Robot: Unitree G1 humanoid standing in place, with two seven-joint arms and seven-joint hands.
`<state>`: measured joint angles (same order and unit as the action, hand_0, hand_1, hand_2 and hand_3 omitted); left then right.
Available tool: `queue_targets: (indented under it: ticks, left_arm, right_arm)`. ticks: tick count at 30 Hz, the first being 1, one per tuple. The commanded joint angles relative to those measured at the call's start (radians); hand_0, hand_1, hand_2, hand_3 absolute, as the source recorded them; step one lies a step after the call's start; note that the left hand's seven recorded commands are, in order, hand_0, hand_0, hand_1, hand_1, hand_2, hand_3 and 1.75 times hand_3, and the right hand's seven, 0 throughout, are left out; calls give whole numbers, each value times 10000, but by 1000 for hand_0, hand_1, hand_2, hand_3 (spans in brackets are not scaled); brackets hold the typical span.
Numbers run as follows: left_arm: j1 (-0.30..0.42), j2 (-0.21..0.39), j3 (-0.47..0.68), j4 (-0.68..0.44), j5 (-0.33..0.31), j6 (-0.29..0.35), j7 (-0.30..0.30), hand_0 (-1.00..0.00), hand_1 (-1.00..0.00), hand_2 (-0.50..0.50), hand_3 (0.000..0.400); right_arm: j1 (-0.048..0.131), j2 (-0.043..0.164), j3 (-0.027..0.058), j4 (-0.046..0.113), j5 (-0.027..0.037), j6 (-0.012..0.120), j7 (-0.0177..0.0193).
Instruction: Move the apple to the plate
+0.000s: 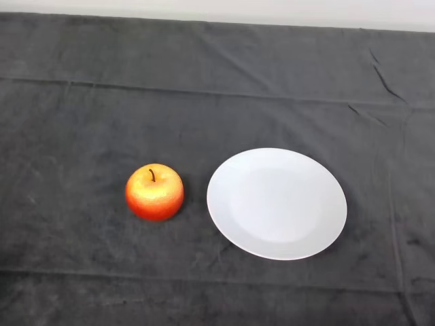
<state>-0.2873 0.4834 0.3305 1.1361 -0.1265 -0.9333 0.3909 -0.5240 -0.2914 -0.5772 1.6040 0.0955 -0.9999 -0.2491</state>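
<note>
Head view: red-yellow apple (154, 192) sits upright, stem up, on the dark cloth (81, 109) covering the counter, toward its near edge. White plate (276, 203) lies just beside it on the right, not touching.

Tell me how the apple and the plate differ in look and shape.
The apple is red and yellow with a dark stem on top; the plate is plain white. The apple is round and stands tall, while the plate is flat and low. The plate covers far more of the cloth than the apple. The apple lies to the plate's left, apart from it. Both rest on the dark cloth, and the plate holds nothing.
</note>
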Motion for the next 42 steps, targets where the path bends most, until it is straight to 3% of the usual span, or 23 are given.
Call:
queue_targets:
  ticks: [1, 5, 14, 23, 29, 42]
  left_arm:
    - [262, 76, -144, -391, -4, -119, -224, 0, 0, 0, 0]
    - [203, 554, 30, -458, -258, -79, -804, 0, 0, 0, 0]
    - [371, 321, -592, -3028, 836, 1198, 207, 0, 0, 0, 0]
    - [816, 99, -1054, -6206, 1391, 2960, 393, 0, 0, 0, 0]
    - [825, -244, -1530, -7751, 1796, 4085, 435, 0, 0, 0, 0]
    - [775, -962, -3015, -9196, 2465, 5445, 164, 0, 0, 0, 0]
  right_arm:
    - [805, 842, 71, 646, 142, 958, 41]
    - [807, 843, 83, 642, 154, 961, 42]
    - [814, 848, 114, 618, 185, 977, 43]
    - [831, 856, 159, 565, 228, 1013, 45]
    - [844, 862, 197, 524, 263, 1041, 46]
    - [867, 873, 294, 450, 355, 1095, 49]
